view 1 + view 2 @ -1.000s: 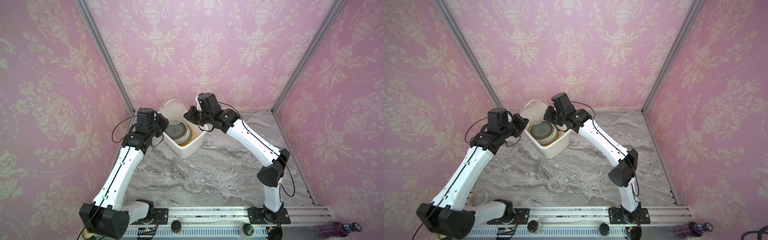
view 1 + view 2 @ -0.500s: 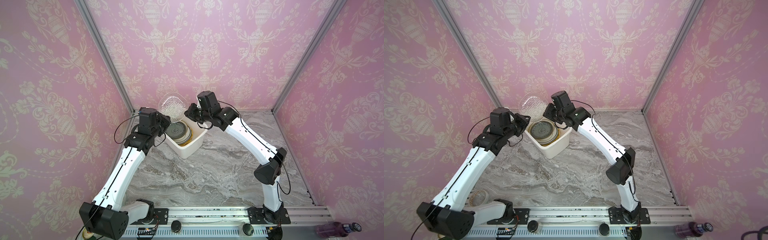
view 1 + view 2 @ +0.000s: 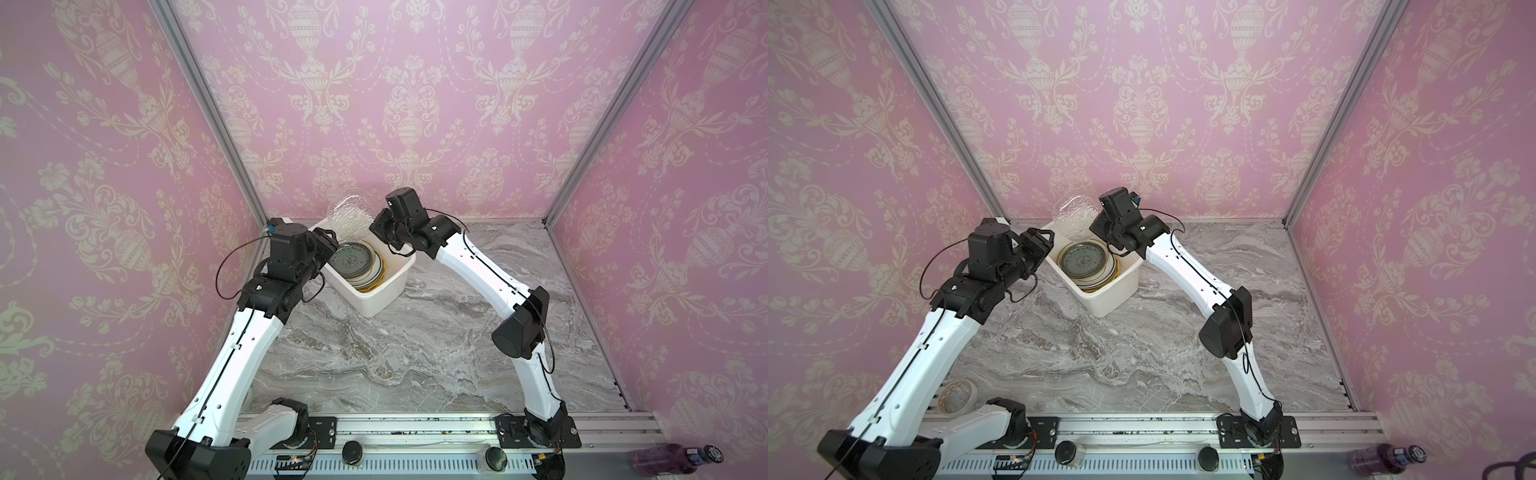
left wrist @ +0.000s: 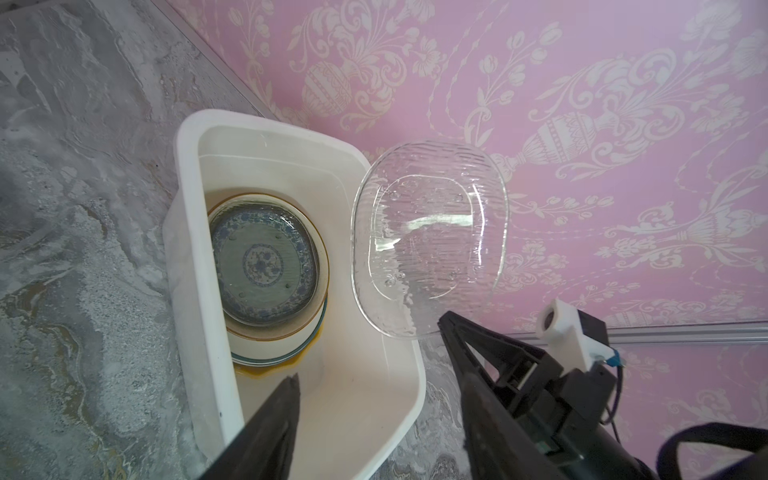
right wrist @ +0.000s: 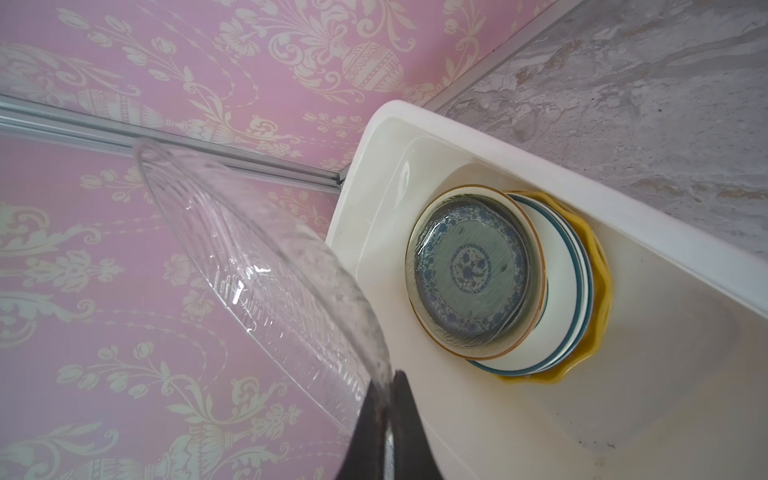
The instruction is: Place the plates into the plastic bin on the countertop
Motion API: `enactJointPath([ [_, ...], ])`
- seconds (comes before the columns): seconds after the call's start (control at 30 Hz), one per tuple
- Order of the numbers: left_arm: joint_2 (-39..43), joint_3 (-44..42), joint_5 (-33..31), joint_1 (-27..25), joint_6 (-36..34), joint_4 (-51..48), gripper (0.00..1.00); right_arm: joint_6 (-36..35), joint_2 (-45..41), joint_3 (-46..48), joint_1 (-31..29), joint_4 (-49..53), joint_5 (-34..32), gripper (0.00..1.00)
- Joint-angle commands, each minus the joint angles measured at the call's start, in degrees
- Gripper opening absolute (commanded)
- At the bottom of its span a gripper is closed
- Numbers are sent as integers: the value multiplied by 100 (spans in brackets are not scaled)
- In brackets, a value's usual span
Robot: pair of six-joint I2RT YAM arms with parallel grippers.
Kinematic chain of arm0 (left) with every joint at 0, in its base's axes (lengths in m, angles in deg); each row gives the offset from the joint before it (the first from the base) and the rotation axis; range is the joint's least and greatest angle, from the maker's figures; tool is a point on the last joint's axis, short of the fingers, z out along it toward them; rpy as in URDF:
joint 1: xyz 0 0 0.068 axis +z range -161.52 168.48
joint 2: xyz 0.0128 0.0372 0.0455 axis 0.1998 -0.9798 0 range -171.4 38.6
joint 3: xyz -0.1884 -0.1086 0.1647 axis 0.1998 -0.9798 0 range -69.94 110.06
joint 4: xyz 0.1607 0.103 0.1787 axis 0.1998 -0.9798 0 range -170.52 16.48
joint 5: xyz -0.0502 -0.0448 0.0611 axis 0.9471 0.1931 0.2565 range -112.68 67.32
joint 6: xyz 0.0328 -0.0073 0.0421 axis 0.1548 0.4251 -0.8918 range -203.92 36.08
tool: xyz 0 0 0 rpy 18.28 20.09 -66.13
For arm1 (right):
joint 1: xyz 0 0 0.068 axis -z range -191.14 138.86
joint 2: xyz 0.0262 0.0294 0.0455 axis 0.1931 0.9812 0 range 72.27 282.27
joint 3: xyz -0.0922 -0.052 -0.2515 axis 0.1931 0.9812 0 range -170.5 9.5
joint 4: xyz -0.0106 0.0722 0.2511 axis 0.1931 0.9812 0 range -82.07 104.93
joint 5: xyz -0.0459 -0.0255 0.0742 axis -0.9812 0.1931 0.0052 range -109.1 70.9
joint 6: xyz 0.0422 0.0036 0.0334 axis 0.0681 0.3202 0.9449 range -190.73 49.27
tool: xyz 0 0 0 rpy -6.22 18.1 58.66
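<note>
Arching over plastic bin, right gripper pinches glass plate, seemingly tilted.

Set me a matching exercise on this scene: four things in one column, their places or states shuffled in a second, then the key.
Column one
1. clear glass plate
2. teal patterned plate
3. left gripper
4. yellow scalloped plate

Column two
A. open, holding nothing
B. lowest plate visible in the plastic bin
C. held tilted in the air by the right gripper
D. flat in the bin, above the yellow one

Pairs: 1-C, 2-D, 3-A, 4-B.
</note>
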Motion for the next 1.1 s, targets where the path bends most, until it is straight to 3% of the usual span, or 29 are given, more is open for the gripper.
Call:
enactJointPath([
  [0.0,235,-55,-429,-25,-660,-289,69,524,338,-344,6,177,-235,0],
  [0.17,357,-52,-422,-21,-1134,-278,78,740,713,-578,-46,268,-294,0],
  [0.37,349,-11,-509,-19,-1405,-289,83,926,980,-555,-108,366,-334,0],
  [1.07,233,208,-578,55,-1624,-630,83,980,1800,-687,-123,121,56,0],
])
